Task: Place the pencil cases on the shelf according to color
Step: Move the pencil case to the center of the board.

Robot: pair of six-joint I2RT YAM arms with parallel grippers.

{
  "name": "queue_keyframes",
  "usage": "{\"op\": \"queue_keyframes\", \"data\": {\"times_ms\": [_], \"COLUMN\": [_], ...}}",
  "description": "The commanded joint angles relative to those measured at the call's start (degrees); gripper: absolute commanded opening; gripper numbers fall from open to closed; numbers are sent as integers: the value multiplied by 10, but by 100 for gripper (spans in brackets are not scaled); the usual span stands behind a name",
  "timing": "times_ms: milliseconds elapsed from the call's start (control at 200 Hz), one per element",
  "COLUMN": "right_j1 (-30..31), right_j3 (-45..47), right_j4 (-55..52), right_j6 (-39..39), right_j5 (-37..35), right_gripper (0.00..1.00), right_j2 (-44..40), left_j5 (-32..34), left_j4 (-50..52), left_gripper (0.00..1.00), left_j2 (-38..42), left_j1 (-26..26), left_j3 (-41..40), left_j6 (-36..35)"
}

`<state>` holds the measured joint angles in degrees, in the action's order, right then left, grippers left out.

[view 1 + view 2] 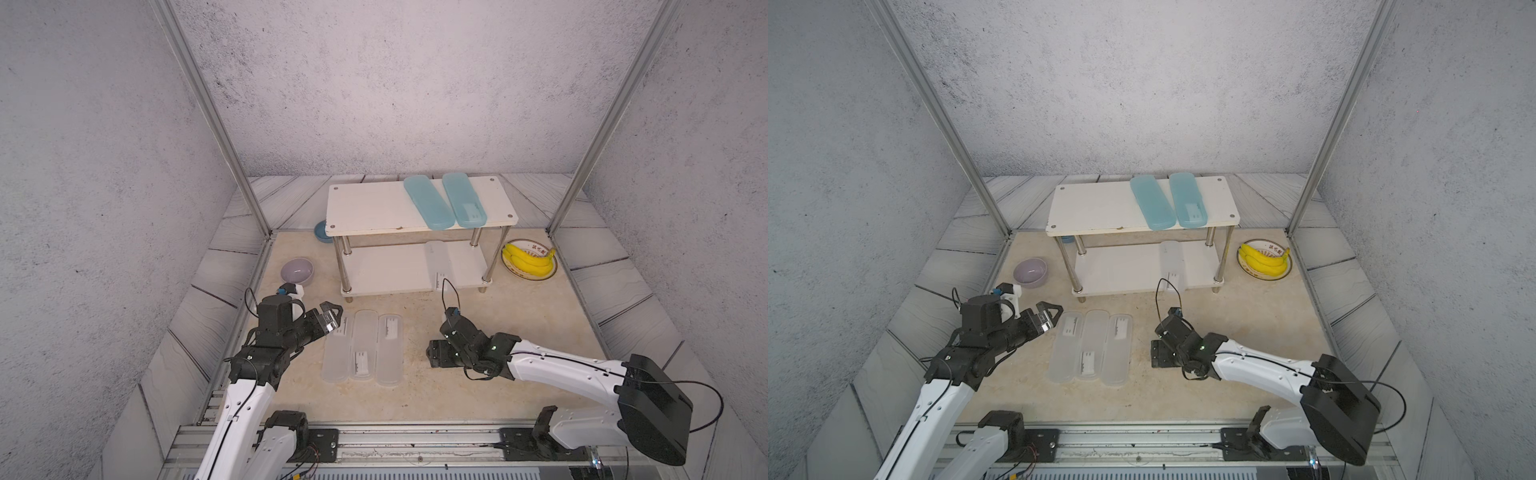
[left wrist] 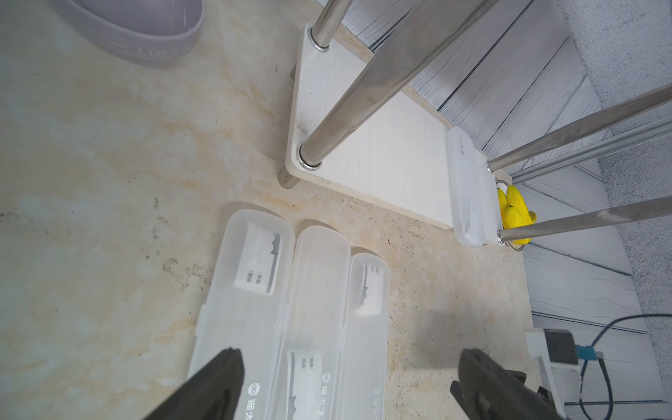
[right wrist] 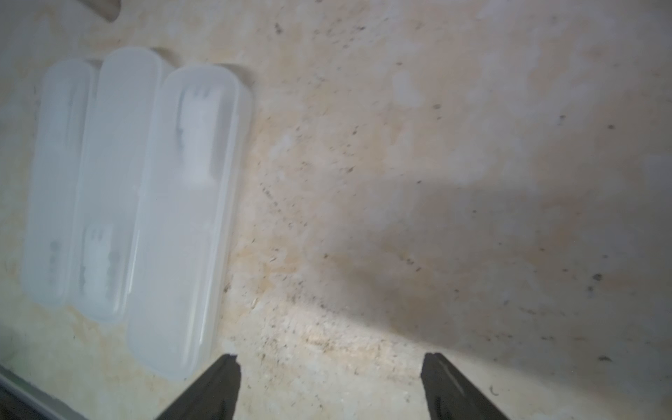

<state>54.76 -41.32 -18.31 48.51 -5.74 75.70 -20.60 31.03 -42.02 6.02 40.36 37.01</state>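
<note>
Left wrist view: three frosted translucent white plastic pencil cases [image 2: 312, 302] lie side by side on the marbled beige desk [image 2: 91, 182]. Each is printed "猫太子" in grey beside a small round face logo [image 2: 326, 378], and the print is cut off at the frame edge on the outer two. Each has a white paper barcode label [image 2: 258, 263] with small black characters, not legible.

The round grey plastic bowl [image 2: 145, 40] has embossed capitals starting "LU", rest unclear.

A fourth frosted white case [image 2: 467, 189] on the lower board of the white two-tier shelf [image 2: 382, 152] shows tiny grey marks, unreadable.

Top view: the white label on the teal-blue translucent plastic case [image 1: 463, 199] and the red characters on the white banana plate [image 1: 536, 248] are too small to read.
</note>
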Motion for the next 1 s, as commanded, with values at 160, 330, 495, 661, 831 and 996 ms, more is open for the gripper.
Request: {"op": "queue_keyframes", "data": {"times_ms": [160, 330, 495, 661, 831, 996], "right_j1": [52, 78, 90, 102, 110, 110], "right_j3": [-121, -205, -288, -336, -365, -392], "right_j4": [-10, -45, -99, -132, -161, -191], "right_j6": [32, 5, -25, -40, -39, -40], "right_j5": [-9, -6, -13, -21, -31, -30], "right_gripper": [92, 94, 94, 94, 94, 94], "right_j2": [116, 207, 278, 329, 372, 403], "left_j5": [35, 66, 68, 47, 58, 59], "left_j4": [-2, 18, 8, -12, -28, -29], "left_gripper": [99, 99, 99, 99, 99, 99], "left_j2": [-36, -32, -14, -32, -34, -10], "left_j1": [-1, -2, -2, -2, -1, -2], "left_j3": [21, 35, 10, 10, 6, -5], "left_j6": [3, -8, 8, 11, 2, 1]}}
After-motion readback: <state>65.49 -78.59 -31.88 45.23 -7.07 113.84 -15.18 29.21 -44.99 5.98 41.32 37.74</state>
